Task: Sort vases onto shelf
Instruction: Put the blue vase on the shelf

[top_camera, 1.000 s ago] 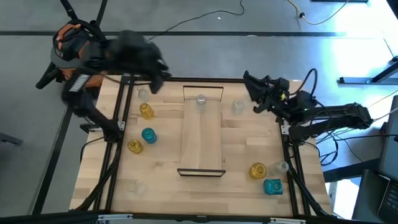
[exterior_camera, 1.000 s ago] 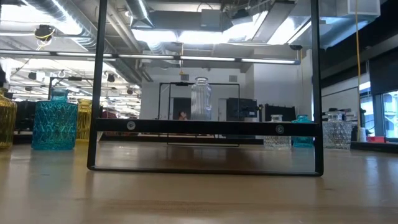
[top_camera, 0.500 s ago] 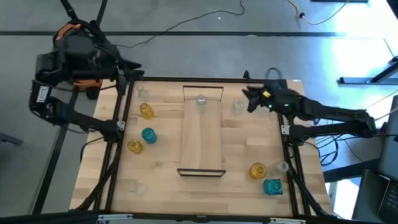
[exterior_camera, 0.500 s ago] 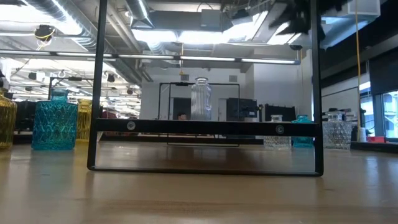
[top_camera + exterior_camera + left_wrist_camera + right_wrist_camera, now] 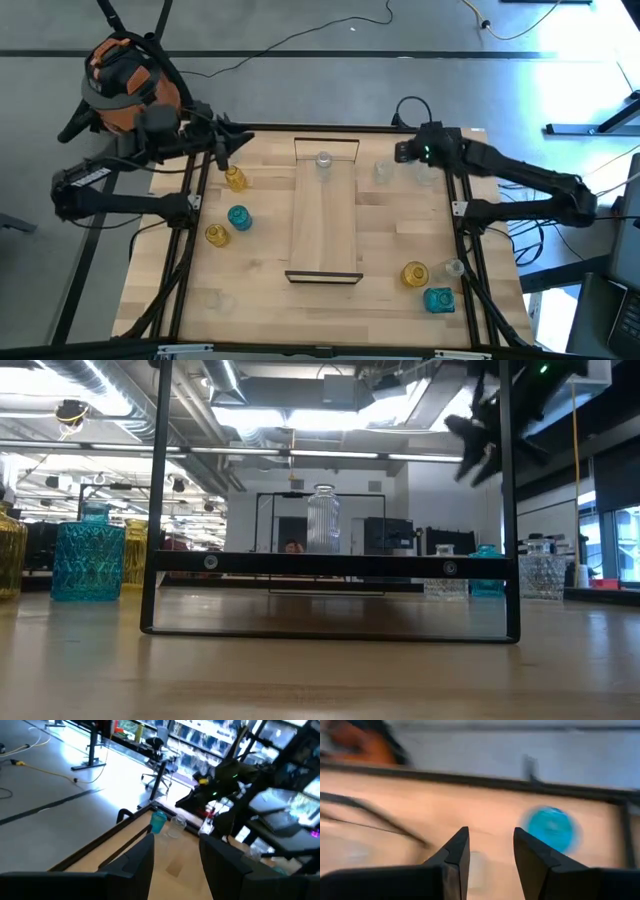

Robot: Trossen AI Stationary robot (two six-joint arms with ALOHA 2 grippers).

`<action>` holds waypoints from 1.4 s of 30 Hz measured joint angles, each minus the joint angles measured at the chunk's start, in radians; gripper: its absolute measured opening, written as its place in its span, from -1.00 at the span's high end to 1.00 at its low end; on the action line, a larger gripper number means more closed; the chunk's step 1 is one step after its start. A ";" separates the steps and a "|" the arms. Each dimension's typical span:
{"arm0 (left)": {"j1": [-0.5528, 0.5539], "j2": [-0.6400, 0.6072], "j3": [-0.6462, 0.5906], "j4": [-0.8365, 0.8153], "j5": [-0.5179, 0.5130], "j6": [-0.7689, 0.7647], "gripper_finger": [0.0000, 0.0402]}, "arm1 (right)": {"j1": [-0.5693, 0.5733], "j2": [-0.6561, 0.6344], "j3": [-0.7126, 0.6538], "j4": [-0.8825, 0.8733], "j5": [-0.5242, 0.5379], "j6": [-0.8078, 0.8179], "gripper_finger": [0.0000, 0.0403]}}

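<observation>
High view: the shelf (image 5: pixel 325 212) lay lengthwise down the middle of the planked table (image 5: pixel 390 245), a dark wire frame at each short end. One clear ribbed vase (image 5: pixel 323 161) stood on the board at its far end; the low view showed it upright (image 5: pixel 322 518) behind the near frame.

Off the shelf, on the left half of the table, stood an amber vase (image 5: pixel 235 179), a teal vase (image 5: pixel 239 217) and a second amber vase (image 5: pixel 217 236), with a faint clear vase (image 5: pixel 210 298) near the front edge. On the right half, a clear vase (image 5: pixel 383 171) stood just beside the far end of the shelf, and near the front right corner an amber vase (image 5: pixel 415 273), a small clear vase (image 5: pixel 453 267) and a teal square vase (image 5: pixel 438 299) were grouped close together.

The left gripper (image 5: pixel 224 148) was at the far left corner of the table, close to the first amber vase; its wrist view showed the two dark fingers (image 5: pixel 137 860) spread apart with nothing between them. The right gripper (image 5: pixel 405 151) was above the far right area, near the clear vase beside the shelf; its wrist view showed the fingers (image 5: pixel 456 851) parted and empty, with a blurred teal vase (image 5: pixel 553 827) on the wood beyond them.
</observation>
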 joint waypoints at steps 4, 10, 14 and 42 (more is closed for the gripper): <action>0.020 -0.006 -0.035 0.025 0.010 -0.026 0.26 | -0.159 0.117 0.053 -0.176 -0.135 -0.042 0.43; 0.047 0.006 -0.036 0.066 0.059 -0.022 0.26 | -0.295 0.235 0.057 -0.074 -0.243 -0.132 0.43; 0.050 0.003 -0.035 0.081 0.083 -0.045 0.26 | -0.330 0.275 0.057 -0.058 -0.231 -0.140 0.43; 0.049 0.001 -0.035 0.077 0.180 -0.099 0.26 | -0.352 0.453 0.061 0.021 -0.177 -0.121 0.43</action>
